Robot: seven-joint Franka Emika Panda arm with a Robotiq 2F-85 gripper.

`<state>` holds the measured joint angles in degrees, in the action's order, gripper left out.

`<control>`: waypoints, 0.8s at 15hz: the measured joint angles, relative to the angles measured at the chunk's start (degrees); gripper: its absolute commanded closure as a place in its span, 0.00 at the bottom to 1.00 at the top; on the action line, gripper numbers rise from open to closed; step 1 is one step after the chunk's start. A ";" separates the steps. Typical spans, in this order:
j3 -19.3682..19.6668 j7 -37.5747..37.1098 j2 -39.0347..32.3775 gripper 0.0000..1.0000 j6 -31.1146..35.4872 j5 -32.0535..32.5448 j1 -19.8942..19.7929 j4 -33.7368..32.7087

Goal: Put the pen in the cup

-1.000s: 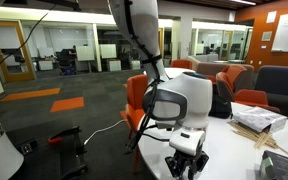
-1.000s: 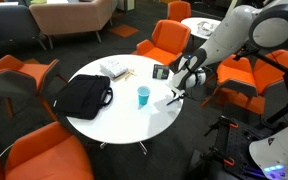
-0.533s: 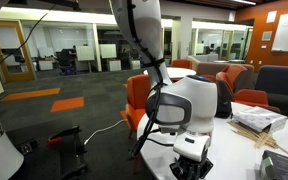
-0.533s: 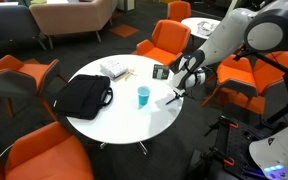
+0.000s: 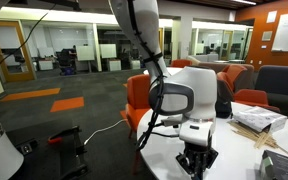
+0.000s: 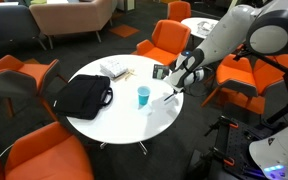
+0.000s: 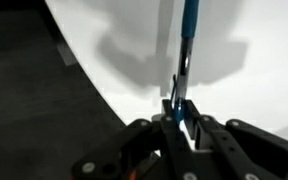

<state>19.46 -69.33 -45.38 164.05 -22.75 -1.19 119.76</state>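
Pincer (image 7: 184,128) clamped on thin dark blue straight pen (image 7: 188,45), tip pointing out over white round table (image 7: 249,100). I judge grasp made, carry step ahead. In exterior view, small teal plastic cup (image 6: 143,95) upright near centre of view, near but apart; pincer low at table's rim to its right. Next I must lift, stand pen upright, centre over cup mouth. Arm (image 6: 219,40) reaches in from right of view, wrist angled down.

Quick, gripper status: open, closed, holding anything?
Gripper: closed, holding the pen by one end.
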 measured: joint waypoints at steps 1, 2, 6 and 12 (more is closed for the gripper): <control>2.28 -0.56 0.59 0.98 -0.32 0.99 2.27 0.06; 4.94 -1.64 1.12 0.98 -0.53 2.58 4.86 0.12; 16.07 -8.04 2.02 0.98 -1.31 10.62 16.34 0.04; 27.03 -17.63 1.11 0.98 -2.45 18.85 30.40 -2.21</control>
<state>46.49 -86.96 -44.26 161.60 -3.90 29.21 117.55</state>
